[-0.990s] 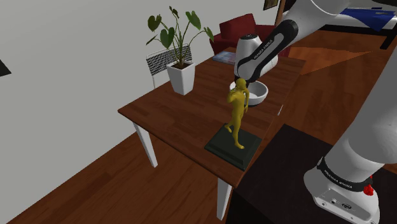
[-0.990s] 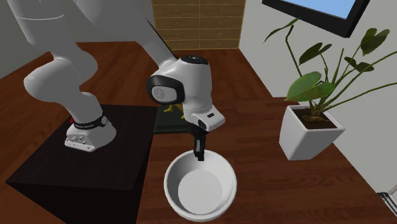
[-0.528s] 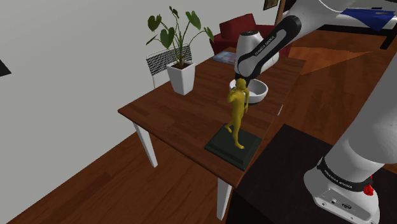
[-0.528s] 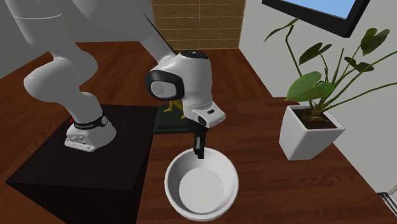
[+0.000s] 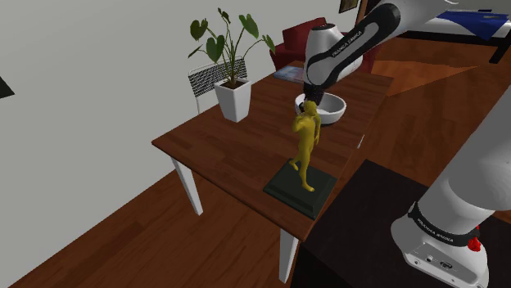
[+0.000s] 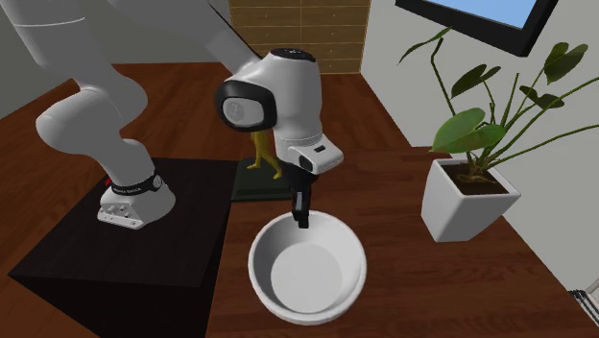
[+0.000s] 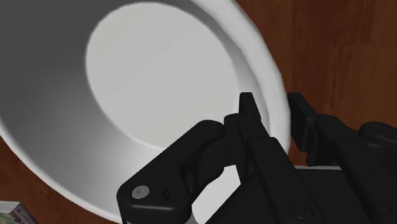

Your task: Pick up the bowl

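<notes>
Bowl [image 6: 307, 278], lower centre, is clamped by its rim in the gripper [image 6: 302, 217]; arm [image 6: 278, 96] bends down over the surface [image 6: 422, 278].

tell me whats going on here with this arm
The white arm has its black gripper shut on the rim of the white bowl, one finger inside and one outside. The bowl is higher than a second ago, so it seems to be lifting off the wooden table. A yellow figurine and a potted plant stand on the same table, untouched.
</notes>
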Action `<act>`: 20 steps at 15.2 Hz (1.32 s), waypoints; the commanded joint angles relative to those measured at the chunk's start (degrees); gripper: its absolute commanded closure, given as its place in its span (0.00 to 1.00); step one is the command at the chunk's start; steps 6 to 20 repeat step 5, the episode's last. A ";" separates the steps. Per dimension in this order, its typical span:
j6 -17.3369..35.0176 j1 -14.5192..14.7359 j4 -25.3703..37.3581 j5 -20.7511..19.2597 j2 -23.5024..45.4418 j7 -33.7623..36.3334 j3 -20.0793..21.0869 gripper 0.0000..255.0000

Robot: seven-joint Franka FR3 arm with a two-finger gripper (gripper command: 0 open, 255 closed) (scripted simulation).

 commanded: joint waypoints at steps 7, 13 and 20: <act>-3.26 0.07 0.91 0.18 -2.44 -0.41 0.07 1.00; -3.26 0.07 0.91 0.18 -2.44 -0.41 0.07 1.00; -3.26 0.07 0.91 0.18 -2.44 -0.41 0.07 1.00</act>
